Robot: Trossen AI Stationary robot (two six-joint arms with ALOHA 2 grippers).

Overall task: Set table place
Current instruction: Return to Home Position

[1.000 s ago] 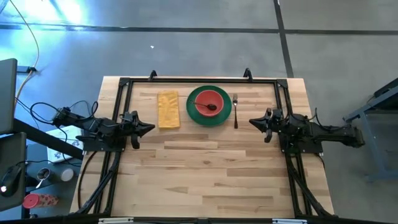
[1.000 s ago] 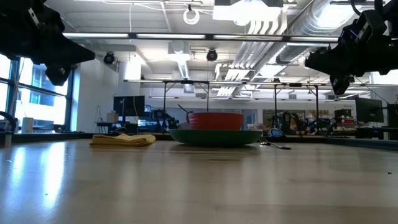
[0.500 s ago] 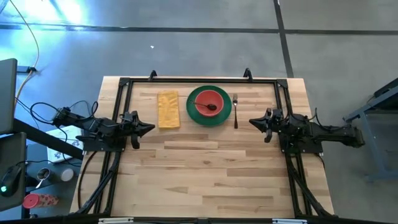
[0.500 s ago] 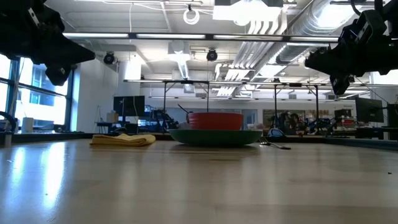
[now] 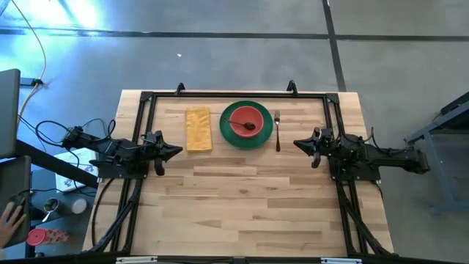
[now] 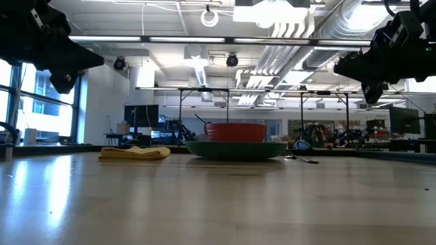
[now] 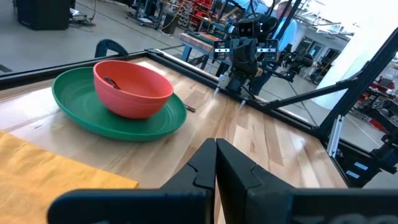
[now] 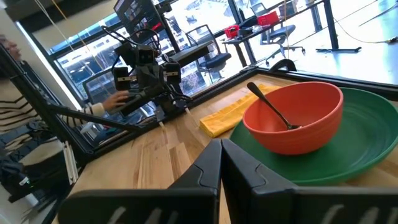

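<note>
A green plate [image 5: 247, 136] lies near the table's far edge with a red bowl [image 5: 245, 121] standing on it; a dark spoon [image 5: 242, 125] rests inside the bowl. A yellow folded napkin [image 5: 198, 129] lies flat to the plate's left, a dark fork [image 5: 278, 130] flat to its right. My left gripper [image 5: 178, 152] hovers shut above the table, left of and nearer than the napkin. My right gripper [image 5: 297, 144] hovers shut to the right of the fork. The wrist views show the bowl [image 7: 132, 88] [image 8: 293, 118] beyond each pair of closed fingers.
A black metal frame [image 5: 234, 94] runs along the table's far edge and down both sides under the arms. Bare pale planks [image 5: 242, 205] fill the near half of the table. A person's hand [image 5: 9, 218] shows off the table at the far left, by a cup.
</note>
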